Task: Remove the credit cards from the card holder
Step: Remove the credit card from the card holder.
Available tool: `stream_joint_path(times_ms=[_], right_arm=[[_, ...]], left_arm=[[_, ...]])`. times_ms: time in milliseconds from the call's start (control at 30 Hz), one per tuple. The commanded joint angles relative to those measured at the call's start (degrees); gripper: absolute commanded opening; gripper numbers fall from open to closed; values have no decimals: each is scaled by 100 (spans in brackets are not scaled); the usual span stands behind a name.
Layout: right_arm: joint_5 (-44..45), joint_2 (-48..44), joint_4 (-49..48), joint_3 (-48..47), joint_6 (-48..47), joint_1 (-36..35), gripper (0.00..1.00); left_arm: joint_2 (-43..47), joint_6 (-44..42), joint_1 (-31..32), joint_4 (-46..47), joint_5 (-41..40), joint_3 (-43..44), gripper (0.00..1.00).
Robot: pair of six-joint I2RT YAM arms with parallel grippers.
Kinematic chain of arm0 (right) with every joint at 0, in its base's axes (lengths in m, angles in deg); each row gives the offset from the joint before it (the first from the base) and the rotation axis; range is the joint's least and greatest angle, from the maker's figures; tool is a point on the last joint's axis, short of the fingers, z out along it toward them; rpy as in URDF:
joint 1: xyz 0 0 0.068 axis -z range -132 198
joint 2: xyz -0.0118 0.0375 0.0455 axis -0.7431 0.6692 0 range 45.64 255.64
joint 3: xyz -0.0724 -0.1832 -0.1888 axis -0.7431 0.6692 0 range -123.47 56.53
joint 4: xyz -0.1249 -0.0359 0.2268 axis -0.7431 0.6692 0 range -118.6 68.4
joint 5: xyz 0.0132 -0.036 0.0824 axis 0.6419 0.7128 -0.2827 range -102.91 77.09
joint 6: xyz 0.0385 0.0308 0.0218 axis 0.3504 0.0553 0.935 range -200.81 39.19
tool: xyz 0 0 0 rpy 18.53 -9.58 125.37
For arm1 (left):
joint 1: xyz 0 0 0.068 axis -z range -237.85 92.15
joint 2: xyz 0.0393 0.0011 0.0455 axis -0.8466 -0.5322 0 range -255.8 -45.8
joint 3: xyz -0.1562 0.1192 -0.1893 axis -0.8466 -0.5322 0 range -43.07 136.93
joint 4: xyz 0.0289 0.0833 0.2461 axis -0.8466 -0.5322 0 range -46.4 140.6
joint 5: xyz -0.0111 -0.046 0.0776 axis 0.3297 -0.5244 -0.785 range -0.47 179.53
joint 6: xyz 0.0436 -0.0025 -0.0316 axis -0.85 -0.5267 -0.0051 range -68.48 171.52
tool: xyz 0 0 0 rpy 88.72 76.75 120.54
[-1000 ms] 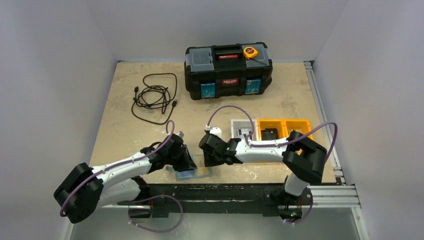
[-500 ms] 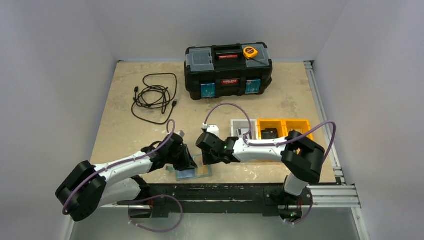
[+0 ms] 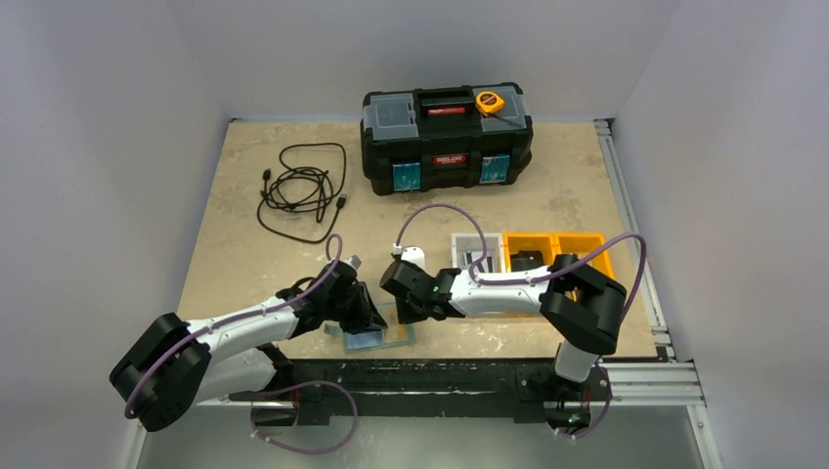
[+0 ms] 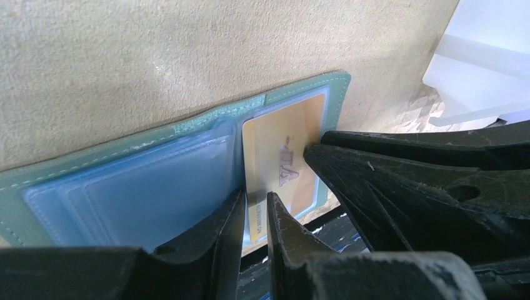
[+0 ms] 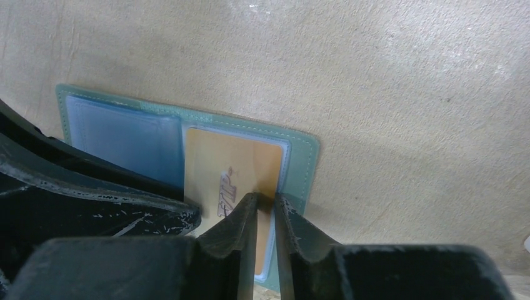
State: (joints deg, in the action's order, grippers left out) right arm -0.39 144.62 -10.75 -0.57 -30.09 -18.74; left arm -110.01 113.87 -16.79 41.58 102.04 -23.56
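The teal card holder lies open at the table's near edge, pale blue pockets up. A tan-orange credit card sits in its right-hand pocket; no black card shows. My left gripper rests its tips at the fold, one finger on the blue pockets, the other on the card's left edge, with a narrow gap between. My right gripper has its tips on the same card, at its right edge by the holder's teal rim, jaws a narrow gap apart. Both grippers meet over the holder.
A black toolbox with a yellow tape measure on its lid stands at the back. A coiled black cable lies back left. A white bin and orange bins sit behind my right arm.
My right gripper's jaws have narrowed over the card's right edge, and the right arm has shifted slightly left. The left gripper has barely moved.
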Motion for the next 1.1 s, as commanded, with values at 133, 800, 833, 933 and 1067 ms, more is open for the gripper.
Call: stream_joint_path(times_ms=[133, 800, 833, 933, 1067], right_arm=[[-109, 172, -123, -233, 2, -313, 9], [-219, 245, -170, 302, 359, -94, 1], [-221, 238, -174, 342, 374, -67, 0], [-219, 198, -205, 474, 401, 38, 0], [-222, 121, -226, 633, 424, 170, 0]], left_arm=[[-242, -75, -41, 250, -54, -250, 20], [873, -102, -145, -449, 68, -33, 0], [907, -115, -161, -515, 67, -5, 0], [970, -169, -201, -719, 37, 64, 0], [996, -267, -245, -1029, -37, 149, 0]])
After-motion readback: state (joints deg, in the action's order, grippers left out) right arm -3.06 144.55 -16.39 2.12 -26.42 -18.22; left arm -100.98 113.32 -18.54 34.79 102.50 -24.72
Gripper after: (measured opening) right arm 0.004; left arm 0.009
